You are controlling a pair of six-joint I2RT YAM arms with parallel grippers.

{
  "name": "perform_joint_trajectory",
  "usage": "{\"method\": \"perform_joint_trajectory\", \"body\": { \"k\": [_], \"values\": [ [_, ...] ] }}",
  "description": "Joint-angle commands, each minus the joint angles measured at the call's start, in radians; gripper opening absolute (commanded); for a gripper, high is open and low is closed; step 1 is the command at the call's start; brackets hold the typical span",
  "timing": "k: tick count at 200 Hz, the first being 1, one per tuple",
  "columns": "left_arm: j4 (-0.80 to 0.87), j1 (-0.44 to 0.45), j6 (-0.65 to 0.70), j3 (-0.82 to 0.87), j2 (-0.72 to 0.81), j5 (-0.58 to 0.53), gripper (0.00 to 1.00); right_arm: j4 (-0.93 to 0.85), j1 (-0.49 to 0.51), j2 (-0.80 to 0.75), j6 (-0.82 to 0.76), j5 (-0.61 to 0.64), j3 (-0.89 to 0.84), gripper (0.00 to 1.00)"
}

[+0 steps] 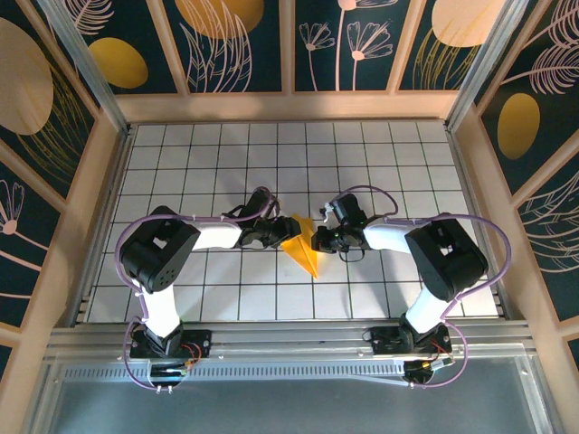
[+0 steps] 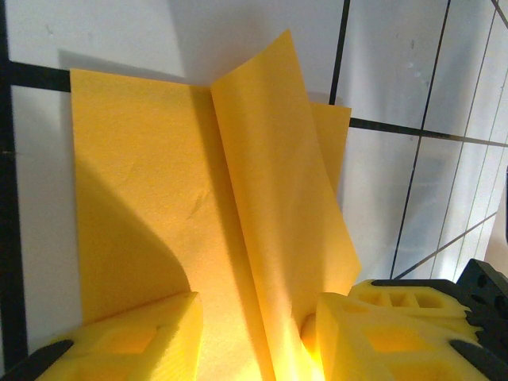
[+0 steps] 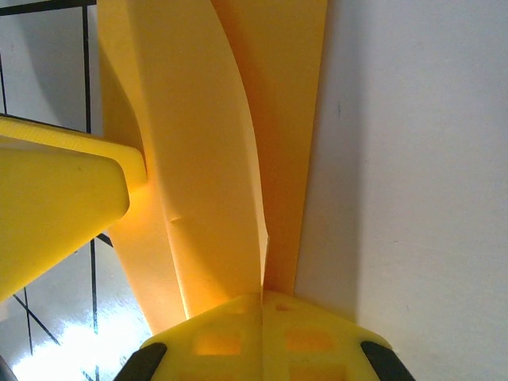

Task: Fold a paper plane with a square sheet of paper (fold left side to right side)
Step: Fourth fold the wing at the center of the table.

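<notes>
Right gripper (image 3: 262, 297) pinches paper plane (image 1: 305, 250) — arm angled inward.

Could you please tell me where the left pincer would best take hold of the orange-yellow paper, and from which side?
Probably the raised flap: it stands up off the crease, while the rest of the paper lies flat on the table. Bring the left pincer in along the crease, one finger on each face, clear of where the right pincer pinches it.
</notes>
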State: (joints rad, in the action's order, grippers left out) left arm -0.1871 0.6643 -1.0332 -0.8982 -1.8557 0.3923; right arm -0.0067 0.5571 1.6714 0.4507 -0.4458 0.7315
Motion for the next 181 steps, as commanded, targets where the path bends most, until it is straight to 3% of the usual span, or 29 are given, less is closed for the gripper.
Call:
{"method": "perform_joint_trajectory", "body": {
  "k": [1,125,139,181],
  "values": [
    [0.044,0.004,-0.009,0.002,-0.031,-0.030,0.42,-0.025,-0.005,0.031,-0.009,0.013,-0.003,0.00],
    [0.117,0.003,0.061,-0.107,0.071,-0.081,0.48,-0.071,-0.005,0.073,-0.004,0.055,-0.017,0.00],
    [0.117,0.004,0.080,-0.111,0.078,-0.083,0.44,-0.073,-0.005,0.070,-0.006,0.057,-0.016,0.00],
    [0.034,0.004,0.100,-0.110,0.027,0.037,0.14,-0.085,-0.005,0.070,-0.011,0.065,-0.010,0.00]
  ]
}}
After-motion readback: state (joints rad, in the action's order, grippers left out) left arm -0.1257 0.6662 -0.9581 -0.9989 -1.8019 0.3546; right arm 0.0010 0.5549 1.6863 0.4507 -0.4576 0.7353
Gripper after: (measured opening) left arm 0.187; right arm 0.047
